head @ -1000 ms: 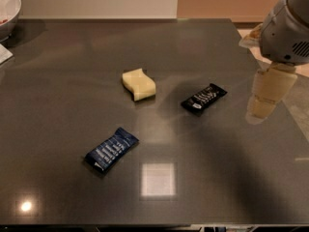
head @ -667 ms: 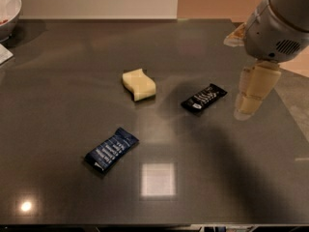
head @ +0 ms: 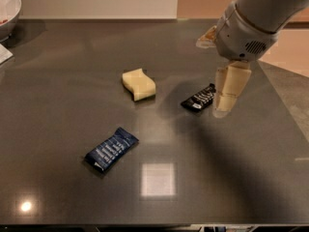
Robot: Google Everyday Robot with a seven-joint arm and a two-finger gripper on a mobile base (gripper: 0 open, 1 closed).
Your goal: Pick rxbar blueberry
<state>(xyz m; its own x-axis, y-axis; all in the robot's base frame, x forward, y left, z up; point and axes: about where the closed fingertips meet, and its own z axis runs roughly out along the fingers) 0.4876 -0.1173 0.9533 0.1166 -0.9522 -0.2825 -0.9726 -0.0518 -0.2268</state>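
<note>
camera view: pincer (head: 222, 107) points down, just beside black bar (head: 198, 99).

dim, warm overhead light. square glare on the table (head: 72, 81) just down-right of the rxbar blueberry (head: 111, 149), small hotspot down-left of it. gripper (head: 223, 111) hangs up-right of it, soft shadow beside.

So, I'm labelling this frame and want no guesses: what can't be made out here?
All in the camera view:
- The black bar: its right end is covered by the gripper, which hangs over the right side of the table.
- The bowl at top left: cut off by the picture's edges, so its contents barely show.
- The rxbar blueberry: its white lettering is too small to read.
</note>
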